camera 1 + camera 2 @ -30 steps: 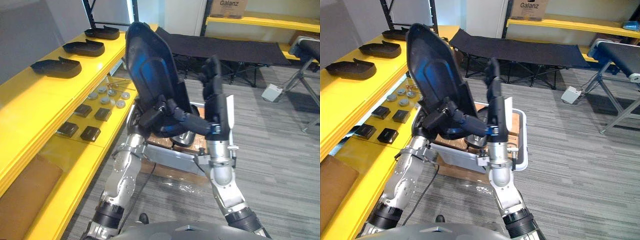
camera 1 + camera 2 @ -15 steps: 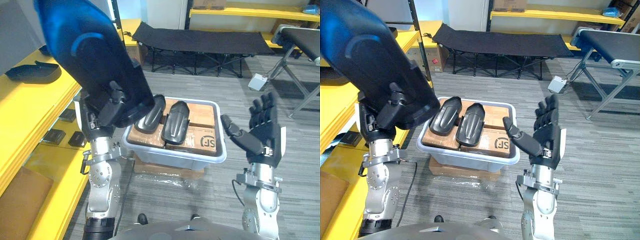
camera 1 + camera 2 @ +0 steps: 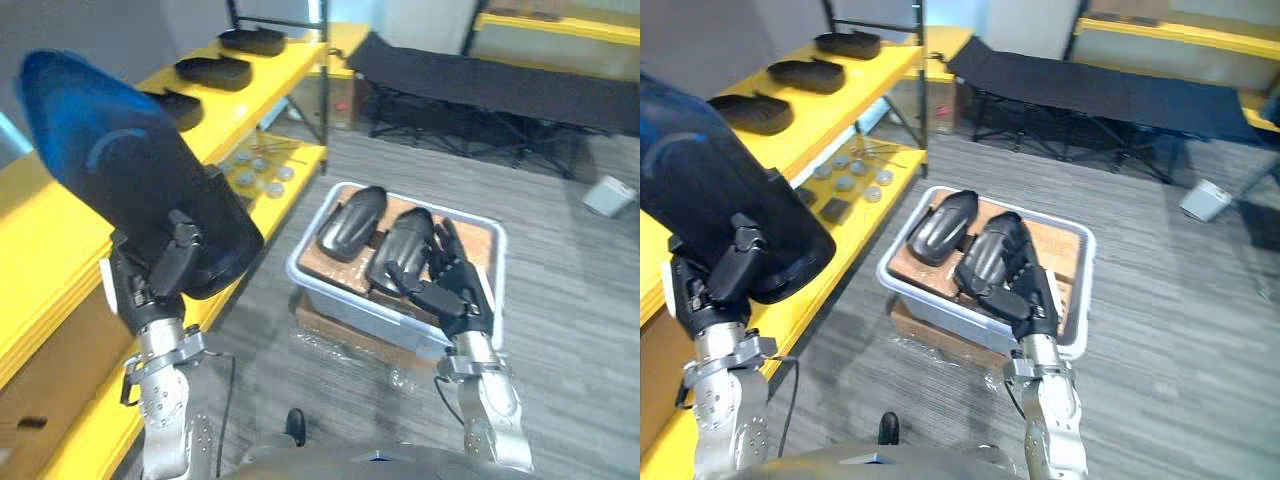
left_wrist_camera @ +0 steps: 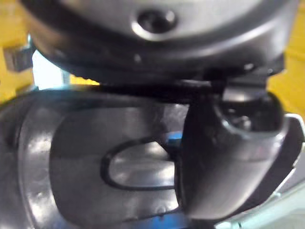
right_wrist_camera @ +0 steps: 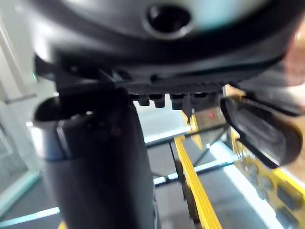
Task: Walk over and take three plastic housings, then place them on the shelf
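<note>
Black plastic housing (image 3: 115, 185) is clamped in my left hand (image 3: 172, 262), raised beside the yellow shelf (image 3: 40, 250), while my right hand (image 3: 455, 288) hangs with fingers spread over the grey bin (image 3: 335, 298) holding two more housings (image 3: 350, 218).

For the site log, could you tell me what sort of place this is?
Probably a workshop or parts storeroom. Long yellow shelves carry black plastic housings and small parts, a grey bin holds two more housings, and a folding cot stands at the back.
</note>
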Controlling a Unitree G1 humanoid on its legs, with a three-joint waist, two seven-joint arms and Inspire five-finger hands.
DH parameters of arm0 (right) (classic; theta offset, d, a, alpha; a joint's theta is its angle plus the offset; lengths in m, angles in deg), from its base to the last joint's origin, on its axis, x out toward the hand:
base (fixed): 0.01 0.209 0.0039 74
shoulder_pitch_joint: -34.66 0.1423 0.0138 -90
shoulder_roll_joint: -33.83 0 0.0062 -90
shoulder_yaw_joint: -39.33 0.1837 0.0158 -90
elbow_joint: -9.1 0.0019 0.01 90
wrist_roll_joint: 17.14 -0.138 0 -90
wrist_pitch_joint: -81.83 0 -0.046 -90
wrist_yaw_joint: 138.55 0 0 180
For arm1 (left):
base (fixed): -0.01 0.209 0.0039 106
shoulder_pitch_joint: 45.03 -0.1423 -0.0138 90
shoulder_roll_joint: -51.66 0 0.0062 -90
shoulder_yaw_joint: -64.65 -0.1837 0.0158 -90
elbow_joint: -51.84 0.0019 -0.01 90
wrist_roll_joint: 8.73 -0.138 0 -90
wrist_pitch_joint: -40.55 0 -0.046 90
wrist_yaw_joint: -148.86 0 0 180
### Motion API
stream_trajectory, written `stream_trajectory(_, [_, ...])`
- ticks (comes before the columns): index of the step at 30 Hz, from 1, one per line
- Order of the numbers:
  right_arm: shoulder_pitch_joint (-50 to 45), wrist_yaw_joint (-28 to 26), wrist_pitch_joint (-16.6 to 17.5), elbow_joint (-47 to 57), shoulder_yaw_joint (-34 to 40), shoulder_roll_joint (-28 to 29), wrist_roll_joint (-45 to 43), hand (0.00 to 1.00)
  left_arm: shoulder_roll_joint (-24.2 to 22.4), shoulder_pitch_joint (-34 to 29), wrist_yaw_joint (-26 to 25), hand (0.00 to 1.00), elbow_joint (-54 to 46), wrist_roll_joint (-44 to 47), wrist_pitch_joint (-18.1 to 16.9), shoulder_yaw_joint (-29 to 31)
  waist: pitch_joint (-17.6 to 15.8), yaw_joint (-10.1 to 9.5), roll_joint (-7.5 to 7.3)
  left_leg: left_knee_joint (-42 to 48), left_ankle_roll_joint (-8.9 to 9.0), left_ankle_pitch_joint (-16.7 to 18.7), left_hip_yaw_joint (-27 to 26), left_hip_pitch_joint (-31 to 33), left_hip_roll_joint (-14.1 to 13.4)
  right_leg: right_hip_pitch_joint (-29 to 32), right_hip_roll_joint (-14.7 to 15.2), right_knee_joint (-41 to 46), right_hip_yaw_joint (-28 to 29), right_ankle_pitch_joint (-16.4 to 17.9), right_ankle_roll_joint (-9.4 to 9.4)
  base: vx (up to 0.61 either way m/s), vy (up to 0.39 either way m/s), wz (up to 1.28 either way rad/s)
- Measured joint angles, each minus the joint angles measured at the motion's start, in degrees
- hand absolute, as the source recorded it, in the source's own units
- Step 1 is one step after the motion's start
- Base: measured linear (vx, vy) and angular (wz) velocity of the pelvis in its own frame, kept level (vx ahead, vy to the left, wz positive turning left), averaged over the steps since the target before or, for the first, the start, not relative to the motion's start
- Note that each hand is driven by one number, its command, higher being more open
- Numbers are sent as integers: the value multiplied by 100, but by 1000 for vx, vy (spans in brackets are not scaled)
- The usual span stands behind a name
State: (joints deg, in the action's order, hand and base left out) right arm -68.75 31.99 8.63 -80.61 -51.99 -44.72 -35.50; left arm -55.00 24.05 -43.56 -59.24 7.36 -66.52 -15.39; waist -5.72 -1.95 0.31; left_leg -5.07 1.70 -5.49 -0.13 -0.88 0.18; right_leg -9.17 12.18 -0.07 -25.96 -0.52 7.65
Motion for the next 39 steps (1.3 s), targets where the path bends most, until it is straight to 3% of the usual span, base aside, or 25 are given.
stream_trajectory(5, [520, -5, 1, -40, -315, -21, -60, 100, -186, -513, -14, 0, -82, -2, 115, 467, -22, -294, -17, -2, 19, -25, 266, -47, 26, -217, -18, 51, -256, 97, -35, -43, -8, 35])
stream_trajectory(8, [488, 18, 2, -20, -364, 1, -322, 100, -188, -645, 166, 0, -81, -45, 245, 546, -93, -232, -99, -2, -8, -23, 106, 133, -8, -339, -39, 115, -759, 311, -26, -84, -18, 80])
stream_trajectory(9, [456, 32, 2, -18, -360, 8, -329, 100, -188, -644, 268, 0, -81, -72, 263, 535, -122, -218, -64, -2, -23, -33, 25, 204, -34, -337, -45, 116, -880, 330, -30, -73, -6, 106])
stream_trajectory(10, [431, 94, 2, -4, -334, 21, -321, 100, -188, -607, 487, 0, -81, -94, 268, 508, -146, -190, -122, 0, -111, -118, -169, 309, -96, -339, -66, 118, -1069, 334, -29, -69, 7, 97])
stream_trajectory(14, [330, 260, 0, -3, -371, 95, -171, 100, -187, -556, 962, 0, -81, -50, 284, 390, -294, -279, -31, 1, -138, -393, -161, 503, -56, -336, -19, 267, -1313, 351, -3, -16, 38, 54])
stream_trajectory(16, [214, 268, 0, 40, -355, 150, -118, 100, -166, -446, 1141, 0, -80, 10, 298, 349, -320, -227, -61, 0, -172, -375, -5, 510, 39, -280, 104, 577, -912, 540, -33, 23, 75, 50])
stream_trajectory(18, [-121, 279, 1, 216, -147, 157, -123, 100, -92, -176, 1407, 0, -80, 5, 309, 94, -371, -61, -33, 2, -181, -374, 155, 475, 112, -132, 201, 1262, 160, 662, -149, 34, 117, 105])
stream_trajectory(21, [-280, 267, 1, 245, -82, 193, -140, 100, 138, -92, 1564, 0, -80, 5, 308, -107, -377, 26, -54, 2, -205, -391, 227, 441, 136, 180, 244, 1965, 781, 988, -324, 31, 11, 49])
stream_trajectory(23, [-269, 235, 6, 320, -153, 218, -142, 100, 198, -94, 1550, 0, -78, 5, 309, -108, -394, 23, -164, 21, -212, -418, 179, 460, 189, 182, 265, 1866, 850, 1125, -316, 32, -91, -5])
stream_trajectory(25, [-255, 154, 30, 501, -160, 206, -256, 100, 195, -11, 1424, 0, -75, 5, 312, -217, -424, 51, -154, 28, -162, -565, 170, 691, 185, 197, 196, 1525, 887, 1193, -208, -28, -104, 4])
stream_trajectory(28, [-274, 150, 64, 515, -168, 145, -260, 100, 177, 87, 1315, 0, -14, 84, 314, -484, -661, 59, 99, 28, -79, -673, 195, 839, 108, 198, 80, 1306, 877, 1277, 82, -130, -109, 6])
stream_trajectory(30, [-322, 153, 64, 514, -195, 24, -256, 100, 144, 74, 1321, 0, 47, 175, 314, -607, -768, 77, 235, 157, -53, -656, 161, 881, 21, 191, -23, 1334, 850, 1282, 71, -104, -59, 3])
stream_trajectory(33, [-371, 228, 91, 514, -163, -56, -257, 100, 149, 41, 1321, 0, 120, 174, 312, -725, -835, 78, 228, 550, 60, -350, -62, 1043, -117, 186, -17, 1378, 723, 1340, -24, -87, -23, 11])
stream_trajectory(34, [-369, 241, 147, 510, -120, -47, -287, 100, 150, 25, 1319, 0, 149, 174, 312, -727, -897, 70, 123, 1016, -55, -181, -305, 1193, -188, 158, 32, 1374, 727, 1371, -72, -13, 34, 2])
stream_trajectory(35, [-371, 241, 198, 507, -105, -44, -367, 100, 153, -9, 1304, 0, 153, 179, 312, -713, -899, 65, 182, 1455, -37, 10, -432, 1272, -253, 67, 14, 1428, 731, 1438, -31, 13, 35, -3])
stream_trajectory(37, [-378, 233, 260, 507, -146, -18, -509, 100, 161, -16, 1251, 0, 158, 185, 311, -679, -898, 65, 99, 1670, -56, 167, -465, 1293, -210, 22, 78, 1482, 732, 1481, 1, 48, 19, -1])
stream_trajectory(39, [-324, 218, 353, 508, -172, 35, -504, 100, 161, 10, 1212, 0, 156, 185, 315, -665, -900, 30, 88, 2330, -134, 588, -487, 1600, -173, -1, 195, 1510, 725, 1546, 86, 76, 138, 4])
